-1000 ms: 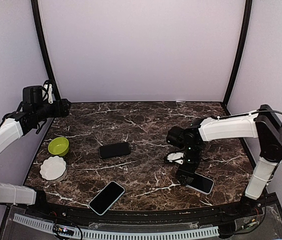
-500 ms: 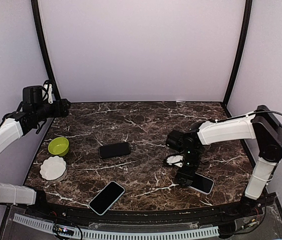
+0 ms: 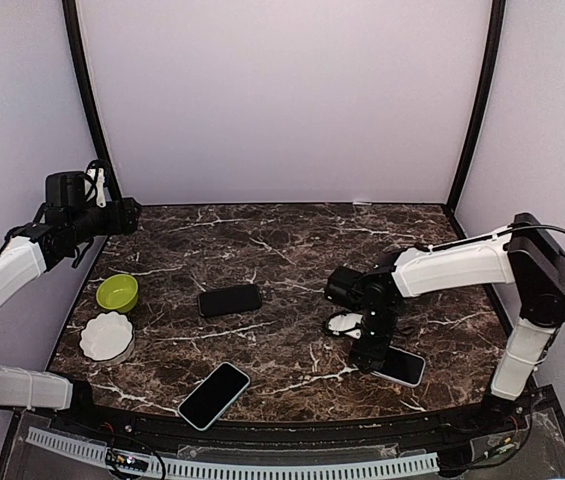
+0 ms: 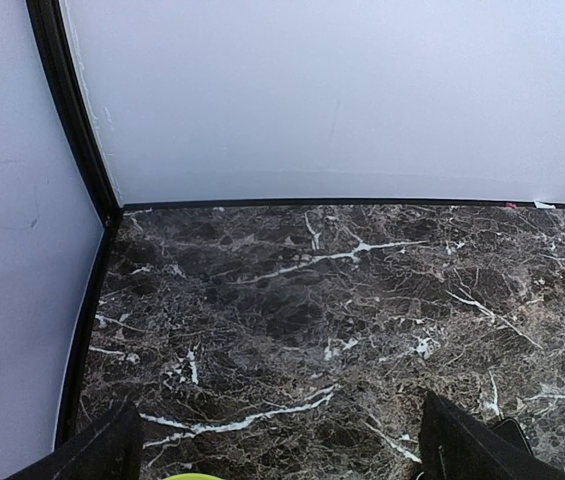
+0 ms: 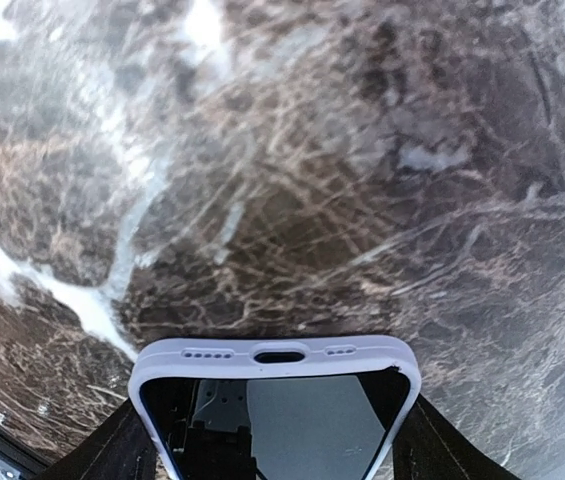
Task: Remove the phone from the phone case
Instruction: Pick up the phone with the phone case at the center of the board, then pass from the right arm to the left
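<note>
Grasping step — my right end effector straddles the cased phone, pinching or not I cannot tell — next, a firm squeeze.

phone: black-screened slab phone, glossy glass facing up, lying flat, seated in its case
case: pale lilac-white soft phone case, rim wraps the phone's edge; rounded corners, end w/ port slot + 2 rows of speaker holes
pose: long axis angled, not square to table edge
spot: front-right area of dark marble table, near its front edge
</note>
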Robot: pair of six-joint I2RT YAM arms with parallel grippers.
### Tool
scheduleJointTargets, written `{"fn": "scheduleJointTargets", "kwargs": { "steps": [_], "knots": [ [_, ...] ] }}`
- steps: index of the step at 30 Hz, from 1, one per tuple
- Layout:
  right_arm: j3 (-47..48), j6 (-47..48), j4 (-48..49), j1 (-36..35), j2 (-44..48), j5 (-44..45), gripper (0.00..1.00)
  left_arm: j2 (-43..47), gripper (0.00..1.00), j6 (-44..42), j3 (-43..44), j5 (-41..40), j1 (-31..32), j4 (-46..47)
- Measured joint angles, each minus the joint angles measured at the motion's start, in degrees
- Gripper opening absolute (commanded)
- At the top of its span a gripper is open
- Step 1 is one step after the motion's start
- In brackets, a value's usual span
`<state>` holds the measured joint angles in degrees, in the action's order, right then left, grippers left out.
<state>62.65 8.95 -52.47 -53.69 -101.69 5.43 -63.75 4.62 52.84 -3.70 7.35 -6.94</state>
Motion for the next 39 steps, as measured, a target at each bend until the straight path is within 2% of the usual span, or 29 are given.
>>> {"fn": "scheduleJointTargets", "kwargs": {
  "steps": [6, 10, 16, 20, 21, 23, 26, 27, 31, 33, 39],
  "knots": [
    [5.5, -0.9, 0.2, 0.0, -2.4, 0.5, 0.58, 0.0, 0.98, -0.4, 0.0, 0.1, 0.0, 0.0],
    [10.5, -2.0, 0.3, 0.4, -2.4, 1.2, 0.54, 0.0, 0.98, -0.6, 0.0, 0.3, 0.0, 0.0],
    [18.6, -6.5, 2.6, 2.4, -3.0, 2.3, 0.54, 0.0, 0.98, -1.0, -0.1, 1.1, 0.0, 0.0],
    [20.3, -10.2, 5.9, 3.9, -3.4, 2.8, 0.52, -0.6, 0.98, -1.0, -0.1, 1.9, 0.0, 0.0],
    [20.5, -11.6, 6.8, 4.3, -3.4, 3.0, 0.51, -0.8, 0.98, -1.0, -0.1, 2.4, 0.0, 0.0],
    [20.9, -14.1, 8.0, 5.0, -3.4, 3.5, 0.41, -1.2, 0.98, -0.8, -0.1, 3.2, 0.0, 0.0],
    [21.8, -18.9, 10.3, 6.4, -3.3, 3.9, 0.38, -1.9, 0.96, 0.0, 0.1, 5.4, 0.0, -0.7],
    [22.5, -21.0, 11.0, 7.0, -3.3, 4.1, 0.35, -2.3, 0.96, 0.3, 0.3, 6.4, 0.1, -1.2],
    [25.3, -28.4, 14.4, 9.0, -3.2, 5.3, 0.15, -4.0, 0.94, 1.8, 1.4, 9.3, 1.3, -2.7],
    [25.6, -32.2, 17.0, 9.9, -2.9, 4.9, 0.00, -4.5, 0.93, 2.5, 1.5, 10.2, 2.7, -3.1],
    [23.1, -43.0, 25.3, 13.6, -0.7, 1.3, 0.00, -5.0, 0.91, 5.8, 1.5, 12.5, 5.9, -2.8]
  ]
}}
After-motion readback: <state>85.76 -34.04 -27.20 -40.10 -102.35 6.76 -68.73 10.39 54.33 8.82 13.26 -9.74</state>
